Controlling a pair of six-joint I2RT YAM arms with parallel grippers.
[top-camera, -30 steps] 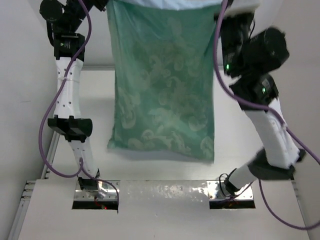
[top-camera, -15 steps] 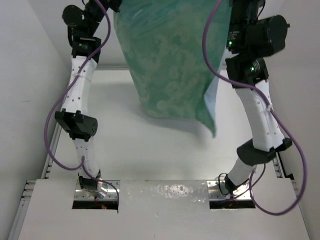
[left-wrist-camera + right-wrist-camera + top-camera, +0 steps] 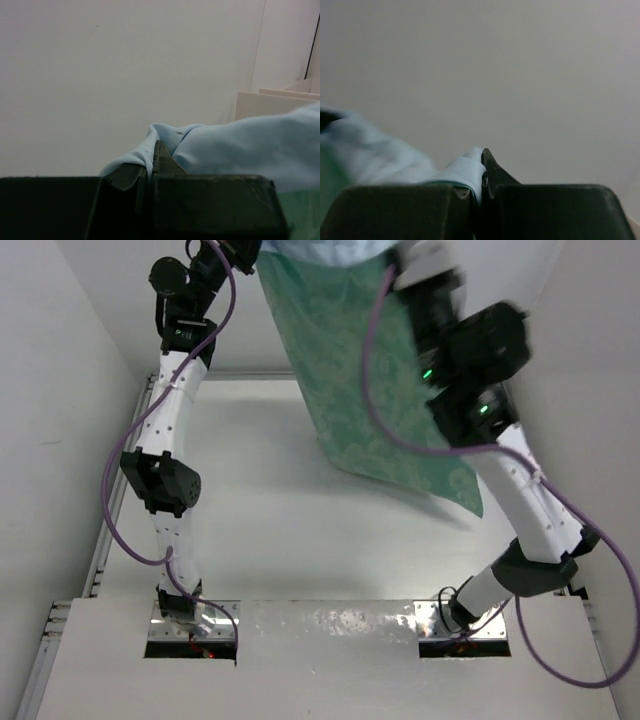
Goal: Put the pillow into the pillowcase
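Pillowcase [image 3: 335, 370] is held up high by both arms, and I see no pillow.
From the top camera, I see the green cloth hanging from the top middle of the frame down to the middle right, above the table [image 3: 260, 530]. My left arm [image 3: 165, 440] reaches up on the upper left and my right arm [image 3: 520, 490] bends up on the right, with both wrists near the top edge. I can't tell if the pillow is inside, so I think the stuffing may be left to do. In the left wrist camera, the left gripper [image 3: 152, 150] is pressed together at the bottom middle, pinching a light blue fold of the case [image 3: 240, 150]. In the right wrist camera, the right gripper [image 3: 482, 157] pinches a blue fold too, and the cloth [image 3: 375, 155] goes off to the lower left.
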